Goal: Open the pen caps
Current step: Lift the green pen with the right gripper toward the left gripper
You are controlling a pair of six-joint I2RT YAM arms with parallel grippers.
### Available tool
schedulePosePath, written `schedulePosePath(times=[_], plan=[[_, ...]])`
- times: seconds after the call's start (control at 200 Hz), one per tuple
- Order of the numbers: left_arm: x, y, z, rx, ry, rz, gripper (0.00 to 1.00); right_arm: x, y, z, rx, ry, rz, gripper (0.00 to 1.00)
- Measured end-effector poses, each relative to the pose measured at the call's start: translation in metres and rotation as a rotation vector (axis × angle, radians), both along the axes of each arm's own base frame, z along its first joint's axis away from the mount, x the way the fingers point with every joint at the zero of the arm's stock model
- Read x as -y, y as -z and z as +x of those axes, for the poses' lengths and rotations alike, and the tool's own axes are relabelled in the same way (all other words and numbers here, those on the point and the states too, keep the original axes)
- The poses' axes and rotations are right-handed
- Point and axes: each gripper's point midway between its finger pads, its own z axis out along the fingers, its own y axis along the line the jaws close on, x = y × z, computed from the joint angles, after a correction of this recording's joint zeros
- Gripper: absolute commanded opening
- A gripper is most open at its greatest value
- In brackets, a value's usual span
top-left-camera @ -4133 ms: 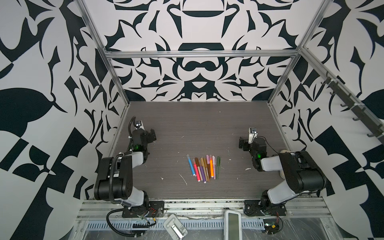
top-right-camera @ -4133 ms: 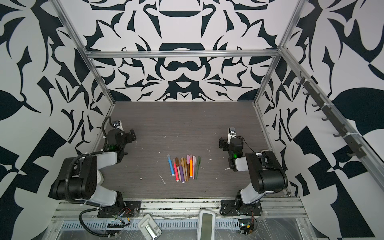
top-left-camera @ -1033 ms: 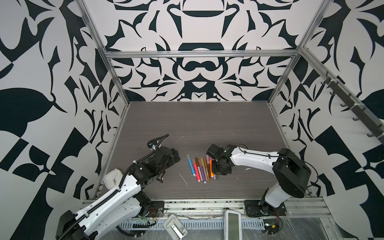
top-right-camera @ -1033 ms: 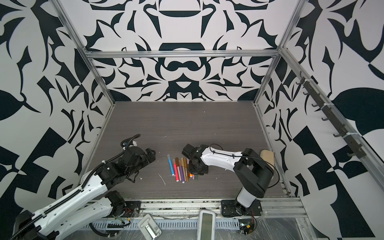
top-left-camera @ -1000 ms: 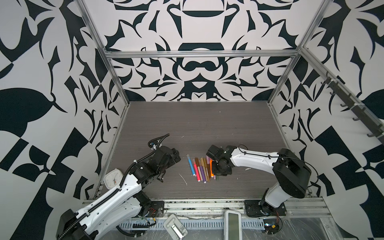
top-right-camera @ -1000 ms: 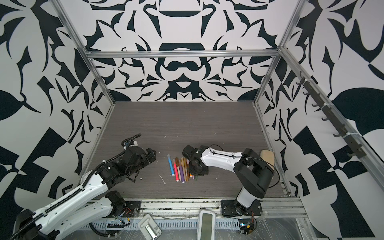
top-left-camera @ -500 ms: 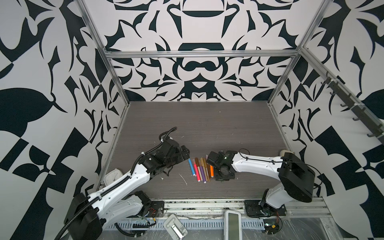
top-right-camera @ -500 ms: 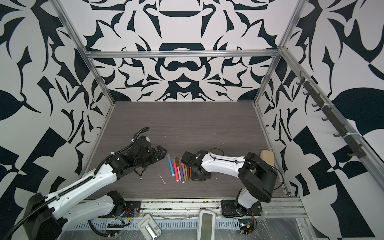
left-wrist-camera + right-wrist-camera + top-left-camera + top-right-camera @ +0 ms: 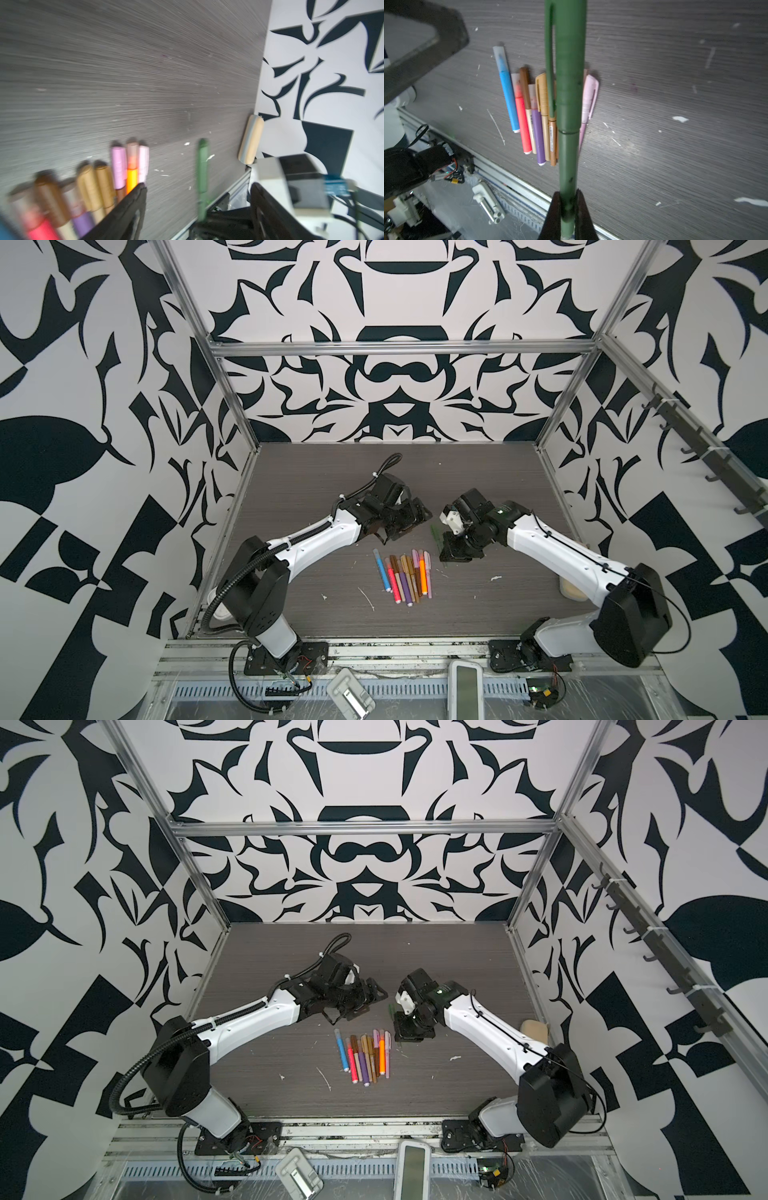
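Note:
My right gripper is shut on the barrel end of a dark green pen. Its green cap, with a clip, is still on and points away from the jaws. In both top views this pen hangs above the table between the two grippers. My left gripper is open, with the green pen standing beyond its fingertips, not touching them. The other pens lie capped in a row on the table, below the right gripper.
A beige pad lies against the right wall. White scraps dot the dark table. The metal front rail runs just past the row of pens.
My right gripper has lifted the green pen out of the row and carried it back and to the right. My left gripper has swung in towards it, and its jaws have narrowed a little.

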Motion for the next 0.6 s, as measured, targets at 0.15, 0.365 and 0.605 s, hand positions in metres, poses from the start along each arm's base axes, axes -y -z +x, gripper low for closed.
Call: schedulePosePath(times=[0.15,0.365,0.605], plan=[[0.006,-0.001,-0.005,-0.031,0.010,-0.019,0.58,-0.009,-0.001,-0.003,-0.037,-0.017,0.051,0.00],[0.021,0.001,0.005,-0.057,0.046,-0.036,0.50,-0.006,-0.003,0.003,-0.059,0.034,0.074,0.00],[0.023,0.011,0.001,-0.086,0.069,-0.026,0.57,-0.006,-0.013,0.008,-0.051,0.026,0.088,0.00]])
